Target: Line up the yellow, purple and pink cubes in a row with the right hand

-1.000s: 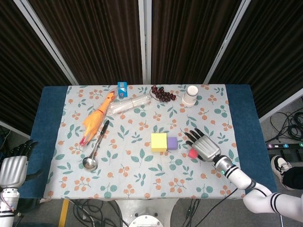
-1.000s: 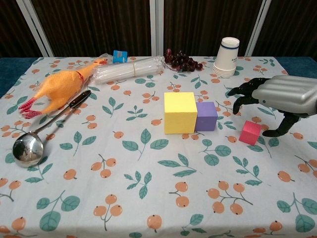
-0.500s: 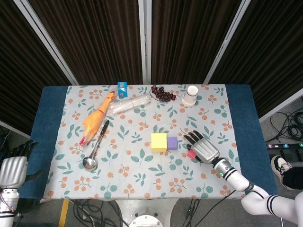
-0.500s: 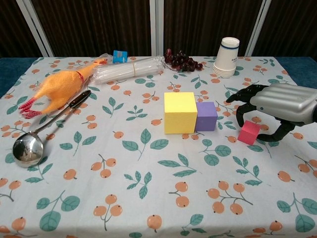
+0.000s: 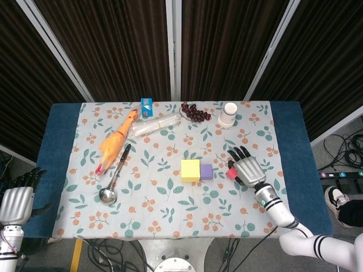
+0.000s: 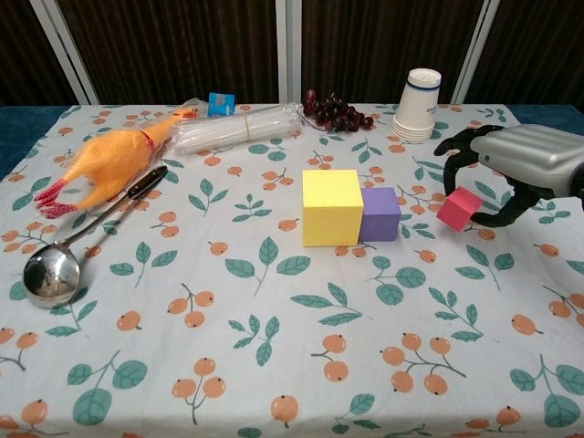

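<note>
Two foam cubes, the big yellow one [image 6: 332, 207] and the smaller purple one [image 6: 380, 213], sit touching on the floral tablecloth [image 6: 274, 347]. My right hand [image 6: 511, 169] grips the small pink foam cube [image 6: 458, 209], tilted, just right of the purple. My left hand [image 5: 17, 201] hangs off the table's edge, fingers loosely apart, holding nothing.

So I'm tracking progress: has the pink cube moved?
Yes. The pink cube, pinched by the right robot hand, rose off the cloth, level with the purple cube.
</note>
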`<state>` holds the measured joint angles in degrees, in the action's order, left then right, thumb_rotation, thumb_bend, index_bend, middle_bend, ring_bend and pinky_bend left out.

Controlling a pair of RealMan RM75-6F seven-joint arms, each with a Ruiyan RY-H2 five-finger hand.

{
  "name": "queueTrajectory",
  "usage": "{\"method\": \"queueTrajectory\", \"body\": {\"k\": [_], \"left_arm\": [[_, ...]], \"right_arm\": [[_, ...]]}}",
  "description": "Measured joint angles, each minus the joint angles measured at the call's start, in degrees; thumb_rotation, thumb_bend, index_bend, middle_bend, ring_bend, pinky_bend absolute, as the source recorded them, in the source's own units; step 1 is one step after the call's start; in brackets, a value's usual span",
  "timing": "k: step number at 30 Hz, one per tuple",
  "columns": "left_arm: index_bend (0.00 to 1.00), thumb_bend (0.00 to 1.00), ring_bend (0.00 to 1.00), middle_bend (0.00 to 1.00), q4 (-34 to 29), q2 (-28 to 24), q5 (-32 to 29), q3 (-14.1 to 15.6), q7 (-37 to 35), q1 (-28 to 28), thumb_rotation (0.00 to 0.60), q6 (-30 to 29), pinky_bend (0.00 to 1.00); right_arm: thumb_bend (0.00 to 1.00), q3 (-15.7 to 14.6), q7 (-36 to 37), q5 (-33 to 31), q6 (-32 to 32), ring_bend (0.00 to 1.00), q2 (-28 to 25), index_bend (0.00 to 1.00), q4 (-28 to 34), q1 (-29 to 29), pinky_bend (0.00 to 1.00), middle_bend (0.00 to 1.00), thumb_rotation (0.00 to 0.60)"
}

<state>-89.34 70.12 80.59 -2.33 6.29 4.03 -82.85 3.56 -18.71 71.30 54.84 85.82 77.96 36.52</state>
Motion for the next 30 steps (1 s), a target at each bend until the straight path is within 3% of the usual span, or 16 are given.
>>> {"method": "queueTrajectory", "body": {"k": [11,20,30], "left_arm": [[0.22,0.09,0.18,0.23,0.5,-0.1,0.0,0.1,-0.7,-0.4,0.600,-0.1,0.21],[0.22,0.09,0.18,0.23,1.3,0.2,0.0,0.1,-1.3,-0.3,0.600,0.2,0.21],[0.22,0.09,0.18,0.23,2.2,0.5,-0.2,0.2,-2.1,-0.4,0.600,0.4,0.21]], "right_arm": [[0.21,5.8,-15.3,-17.5,0.7,0.00,5.3,0.56,6.2,2.5,0.00,0.09,0.600],[0.20,6.5,-19.4,-23.2,2.2,0.00,7.4,0.55,7.2,4.2,0.00,0.09,0.600],[0.20,6.5,-20.3,-25.5,2.8,0.00,9.3,0.51,5.6,5.6,0.00,0.09,0.600]]}}
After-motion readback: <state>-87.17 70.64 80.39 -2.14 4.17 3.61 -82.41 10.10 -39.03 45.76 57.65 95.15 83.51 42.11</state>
